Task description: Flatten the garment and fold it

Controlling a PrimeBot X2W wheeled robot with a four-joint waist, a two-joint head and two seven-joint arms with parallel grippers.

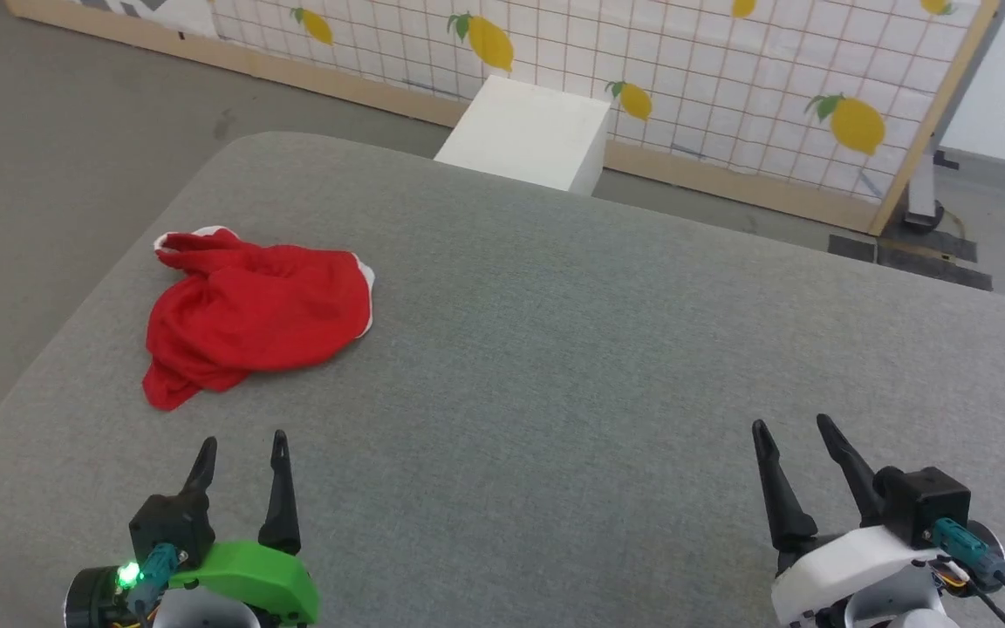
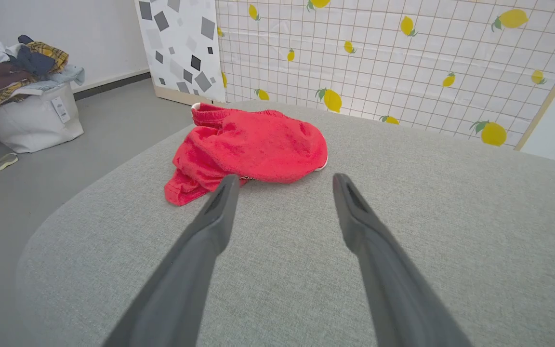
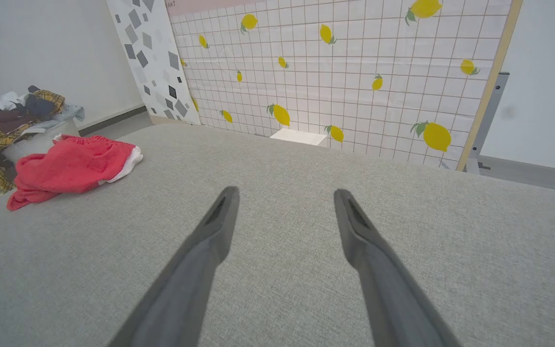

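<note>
Grey woven cloth covers the broad table. A crumpled bright red garment of soft fabric with white trim lies bunched near its far left corner. The left gripper hovers near the garment and the right gripper well apart from it. Both have their dark fingers spread wide, gripping and touching nothing.

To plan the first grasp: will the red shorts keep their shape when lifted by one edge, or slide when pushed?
The red shorts lie crumpled in soft folds, so they would probably hang limp. They look thin, so likely light. On the woven grey surface, a push would probably bunch them rather than slide them.
</note>
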